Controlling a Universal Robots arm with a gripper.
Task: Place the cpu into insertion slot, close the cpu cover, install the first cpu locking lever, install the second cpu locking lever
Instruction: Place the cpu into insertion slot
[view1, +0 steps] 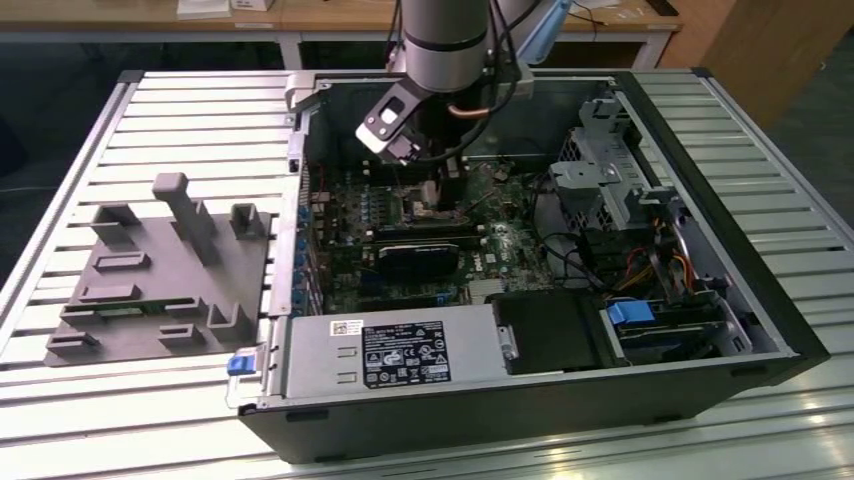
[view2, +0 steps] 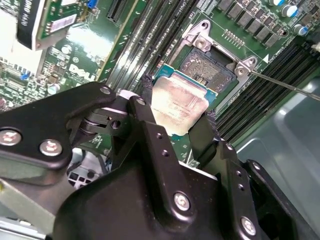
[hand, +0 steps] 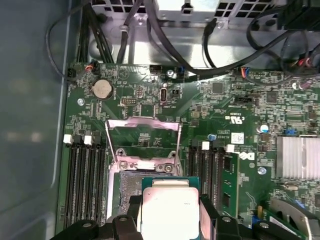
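Working inside an open computer case on the slatted table. Noted in the second wrist view: tool closed on the cpu, a black finger pressed to each of two opposite edges, dull metal top facing the camera. Apparently clear of the board; height above it not readable.

Key relation: insertion slot just ahead of the fingertips, off the cpu's free edge. Partly overlapped, with the slot's near rim hidden under the chip and the dark centre and far rim exposed. Not seated, judging by that offset. Chip edges roughly square to the slot's rim.

Seen in the first wrist view: cpu cover swung up on the far side of the slot, out of the cpu's way. Flanked on both sides by long black memory slots. Thin metal rod angled away from one slot corner, probably a locking lever, unlatched.
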